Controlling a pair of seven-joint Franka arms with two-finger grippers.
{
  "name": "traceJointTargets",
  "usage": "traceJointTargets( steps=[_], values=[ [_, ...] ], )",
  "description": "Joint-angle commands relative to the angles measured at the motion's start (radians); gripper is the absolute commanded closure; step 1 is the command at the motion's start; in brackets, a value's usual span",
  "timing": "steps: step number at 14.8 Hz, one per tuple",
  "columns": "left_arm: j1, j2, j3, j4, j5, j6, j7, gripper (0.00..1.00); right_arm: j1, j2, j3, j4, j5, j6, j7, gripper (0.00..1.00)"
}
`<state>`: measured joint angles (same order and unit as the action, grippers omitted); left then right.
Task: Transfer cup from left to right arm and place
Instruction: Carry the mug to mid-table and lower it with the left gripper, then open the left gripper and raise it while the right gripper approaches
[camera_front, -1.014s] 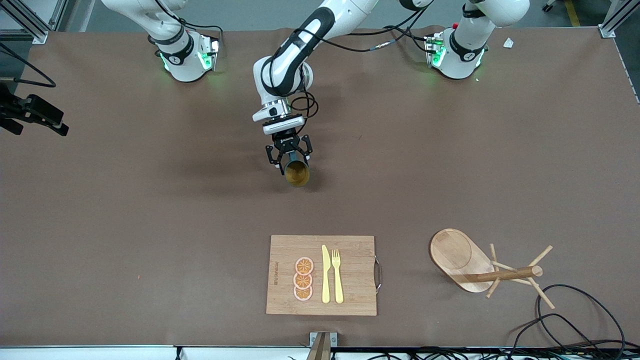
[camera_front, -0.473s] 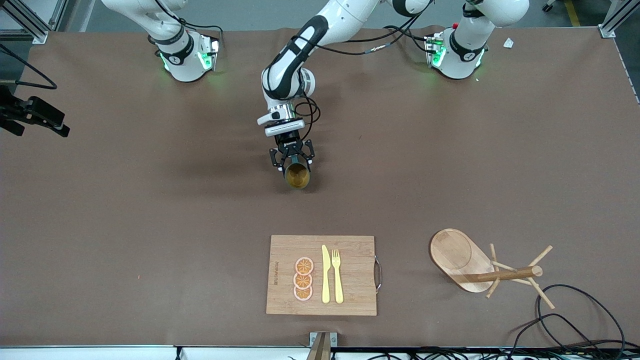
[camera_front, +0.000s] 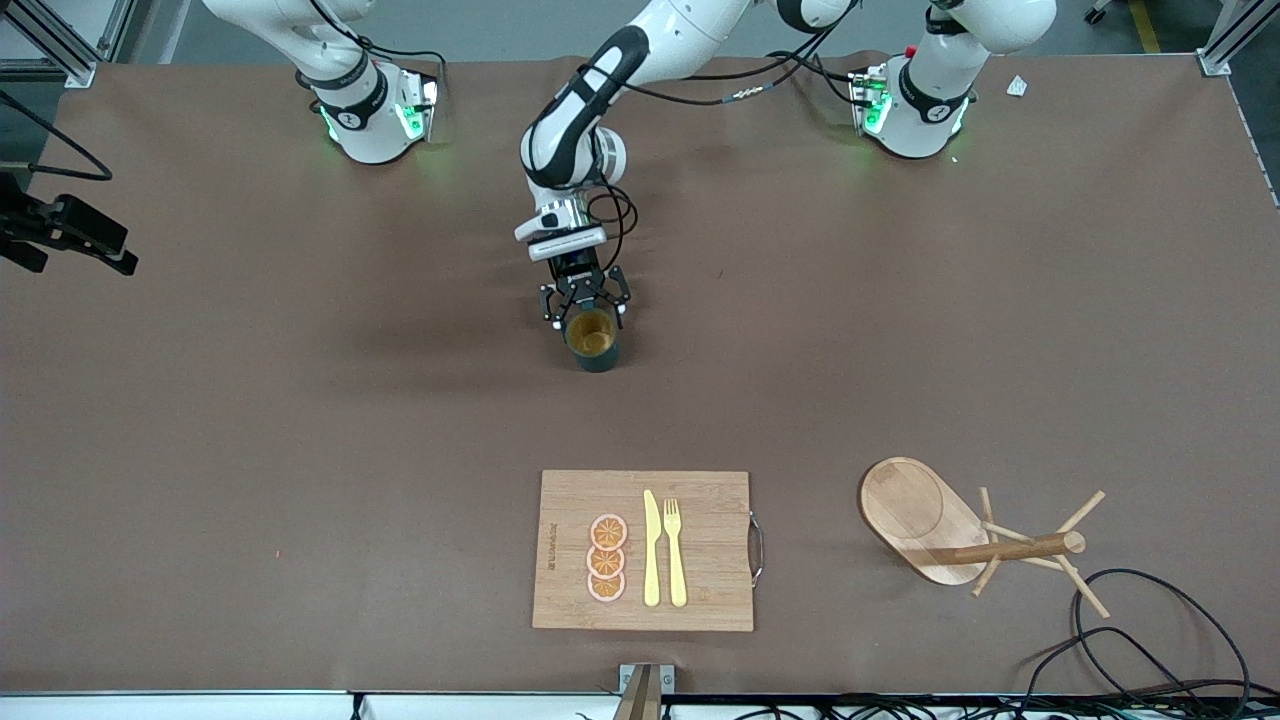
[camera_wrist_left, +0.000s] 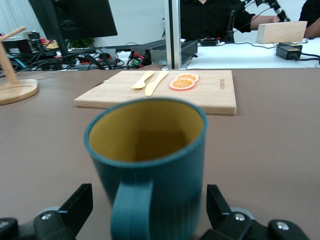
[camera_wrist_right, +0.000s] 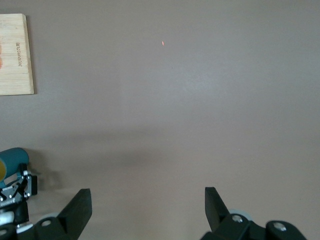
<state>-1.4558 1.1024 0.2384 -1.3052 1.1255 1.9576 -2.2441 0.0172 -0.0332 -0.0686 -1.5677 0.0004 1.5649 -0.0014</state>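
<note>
The dark teal ribbed cup (camera_front: 593, 342) stands upright on the brown table near its middle, its yellow-brown inside showing. My left gripper (camera_front: 586, 303) is low at the cup, on the side toward the robot bases. In the left wrist view the cup (camera_wrist_left: 150, 165) fills the middle with its handle toward the camera. The left gripper (camera_wrist_left: 150, 200) is open, and its fingers (camera_wrist_left: 80, 200) flank the cup with a gap on each side. My right gripper (camera_wrist_right: 147, 200) is open and empty over bare table; the cup (camera_wrist_right: 14, 157) shows at that view's edge.
A bamboo cutting board (camera_front: 700, 500) with orange slices, a yellow knife and a fork lies nearer the front camera than the cup. A wooden mug tree (camera_front: 1000, 545) on an oval base stands toward the left arm's end. Black cables (camera_front: 1150, 640) lie near it.
The cup went from tilted, mouth toward the front camera, to upright on the table. The left hand drew slightly toward the robot bases.
</note>
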Motion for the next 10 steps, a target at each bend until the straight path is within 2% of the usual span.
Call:
traceJointTargets(
  steps=[1,5,10],
  values=[
    [-0.015,-0.054,-0.062,0.009,-0.091,-0.091,-0.002,0.0,-0.014,-0.005,0.007,-0.006,0.012,0.001,0.007,0.0],
    [-0.018,-0.147,-0.126,0.009,-0.222,-0.192,0.004,0.0,-0.022,0.004,0.007,-0.008,0.012,-0.003,0.004,0.0],
    [-0.006,-0.306,-0.123,0.011,-0.346,-0.215,0.009,0.0,0.01,0.026,0.012,-0.021,0.016,0.003,0.014,0.0]
  ],
)
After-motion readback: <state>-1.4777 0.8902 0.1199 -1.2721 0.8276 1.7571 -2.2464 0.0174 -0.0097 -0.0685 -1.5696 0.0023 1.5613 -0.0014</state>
